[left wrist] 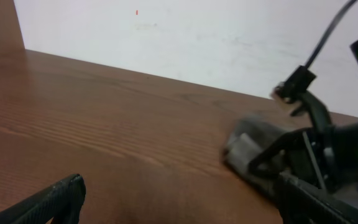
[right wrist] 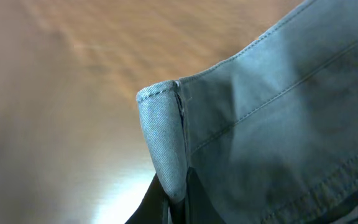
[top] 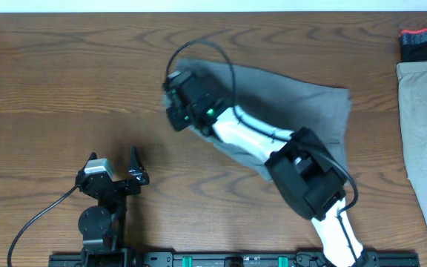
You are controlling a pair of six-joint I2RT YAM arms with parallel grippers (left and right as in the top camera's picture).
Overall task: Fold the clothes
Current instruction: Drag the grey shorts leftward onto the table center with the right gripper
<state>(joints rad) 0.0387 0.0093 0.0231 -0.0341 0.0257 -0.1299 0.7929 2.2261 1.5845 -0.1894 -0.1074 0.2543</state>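
Nearest the base, the left gripper (top: 113,159) sits well above the brown wood-grain table (top: 50,74). Its two black fingers are spread wide, with nothing between them. It is well apart from the cloth.

Farther in, the white-and-black right arm (top: 250,133) reaches diagonally across the table toward the far left. It lies over the pair of grey-green cotton shorts (top: 295,104). The right gripper (right wrist: 178,193) is closed tight, pinching a thick, stitched corner of the fabric. That corner stands up in a narrow fold between the dark fingers (right wrist: 157,202), just above the wood.

The shorts lie around the middle of the table, partly under the arm. Their long axis runs across the table on a slight slant, from far left to nearer right. The pinched corner is at the left end. Parallel seam lines run away from that corner, but I cannot tell which end is the waistband.

At the right edge of the table lies a pale beige cloth (top: 425,148). Beyond it, at the far right corner, is a folded black garment with a red band (top: 425,41).
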